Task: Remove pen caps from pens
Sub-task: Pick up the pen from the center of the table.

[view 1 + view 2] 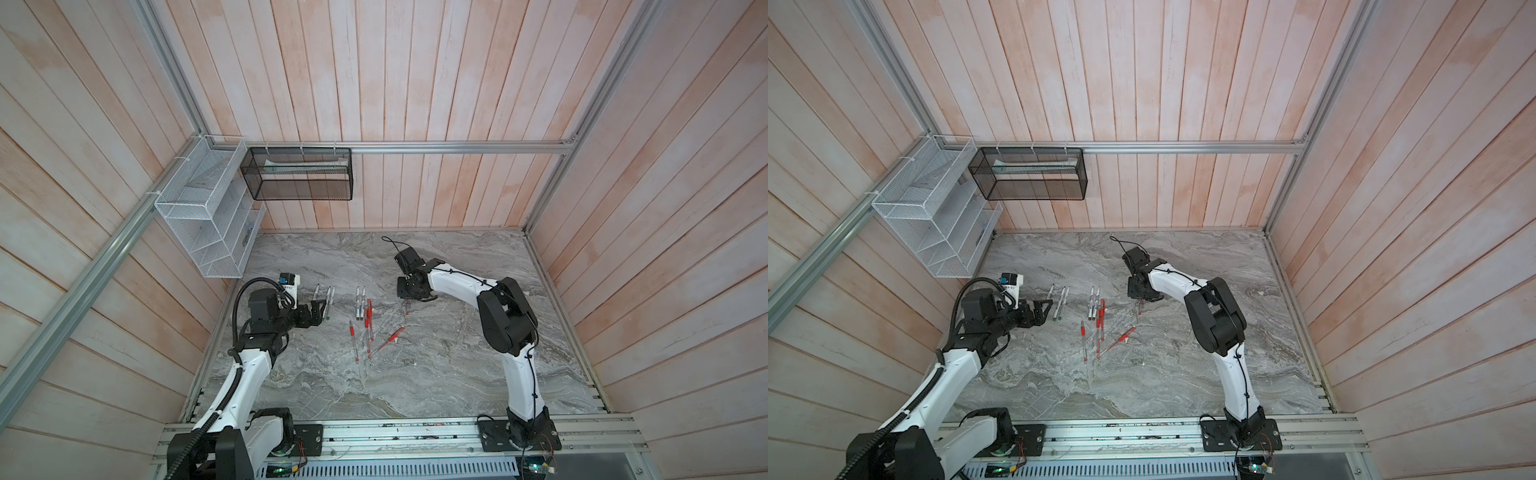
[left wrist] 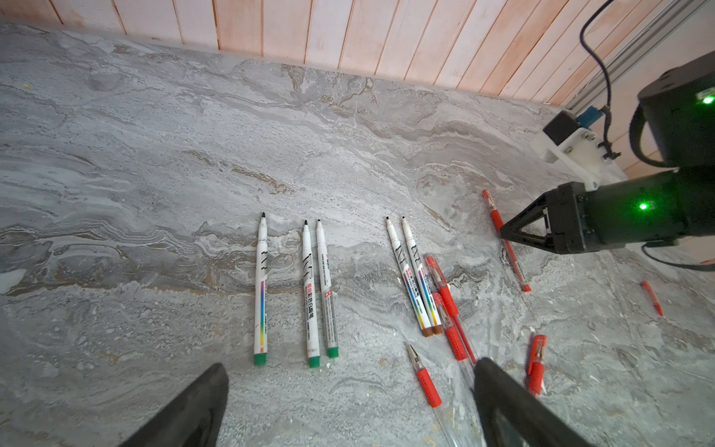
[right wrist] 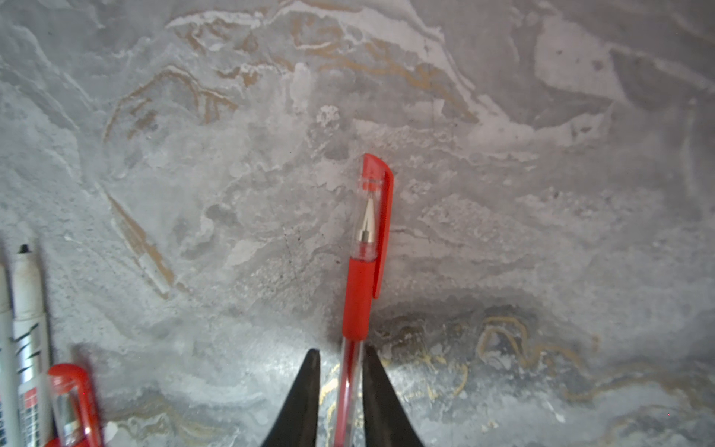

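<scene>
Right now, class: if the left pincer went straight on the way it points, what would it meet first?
Probably the green ends of the paired markers just ahead of the open left pincer; it is well above the table.

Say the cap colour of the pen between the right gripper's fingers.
The cap is clear with red tip and clip; right wrist view.

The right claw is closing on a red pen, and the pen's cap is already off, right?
Not quite. The right gripper is still closing on the red pen at its clear barrel, but the cap is on the pen and covers the tip. The right wrist view shows this.
</scene>
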